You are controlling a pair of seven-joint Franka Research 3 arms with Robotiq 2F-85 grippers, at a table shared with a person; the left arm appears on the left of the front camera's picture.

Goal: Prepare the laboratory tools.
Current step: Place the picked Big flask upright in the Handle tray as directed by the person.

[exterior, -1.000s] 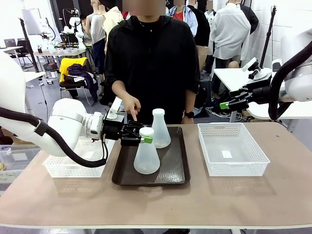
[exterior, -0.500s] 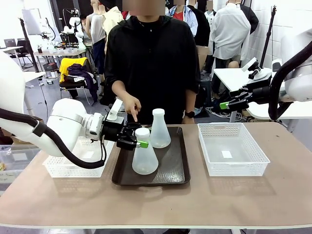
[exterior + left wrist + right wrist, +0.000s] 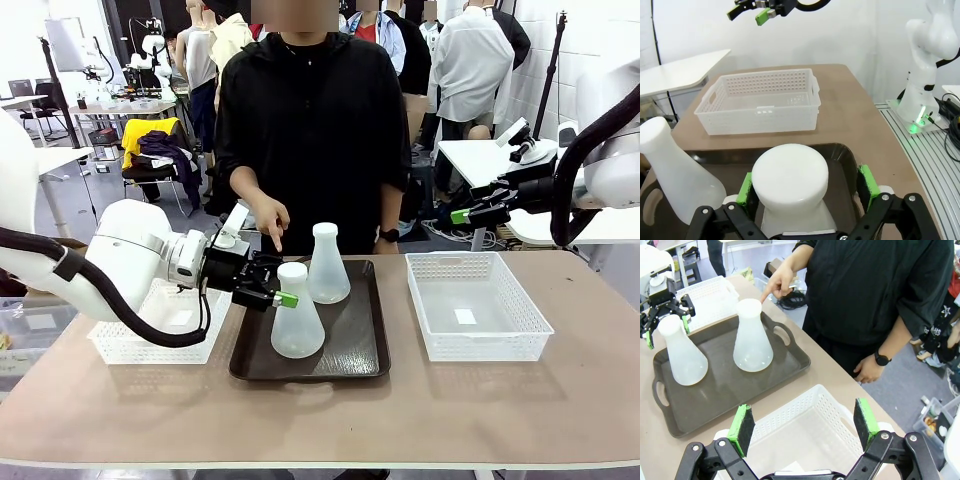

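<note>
Two frosted white flasks stand upright on a dark tray (image 3: 360, 352): the near one (image 3: 297, 328) and the far one (image 3: 328, 268). My left gripper (image 3: 274, 288) is open, its green pads on either side of the near flask's neck (image 3: 790, 176) with a gap on each side; the far flask (image 3: 675, 167) shows at the left of that view. My right gripper (image 3: 462, 215) hangs open high above the table's right end. From its wrist view the right gripper (image 3: 803, 424) looks down on both flasks (image 3: 682, 360) (image 3: 751, 337) and the left gripper (image 3: 665, 315).
A white mesh basket (image 3: 478, 312) sits right of the tray, another (image 3: 140, 340) under my left arm. The person stands at the far side, one hand (image 3: 272, 222) pointing down at the tray's far left corner.
My left gripper has opened and let go of the near flask's neck, then drawn back a little to the left. The flask now stands free on the tray. The right arm has not moved.
</note>
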